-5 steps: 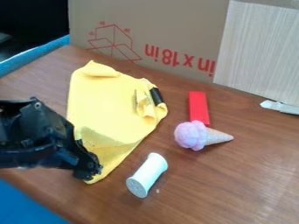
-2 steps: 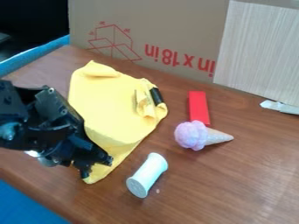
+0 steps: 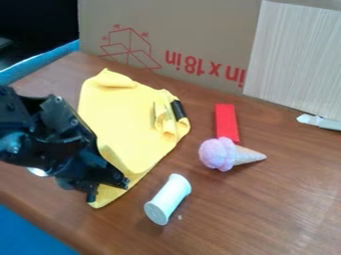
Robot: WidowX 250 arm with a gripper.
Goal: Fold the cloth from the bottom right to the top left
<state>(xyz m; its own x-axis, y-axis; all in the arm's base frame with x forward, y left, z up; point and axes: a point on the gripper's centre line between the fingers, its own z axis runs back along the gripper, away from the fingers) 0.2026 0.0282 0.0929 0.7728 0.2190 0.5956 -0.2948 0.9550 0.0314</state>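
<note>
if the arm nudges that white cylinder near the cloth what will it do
The white cylinder would probably roll, since it lies on its round side on the table. Its ends look wider than its middle, so it may ride mostly on those rims. It will likely keep its shape, as nothing on it sags or creases.
</note>
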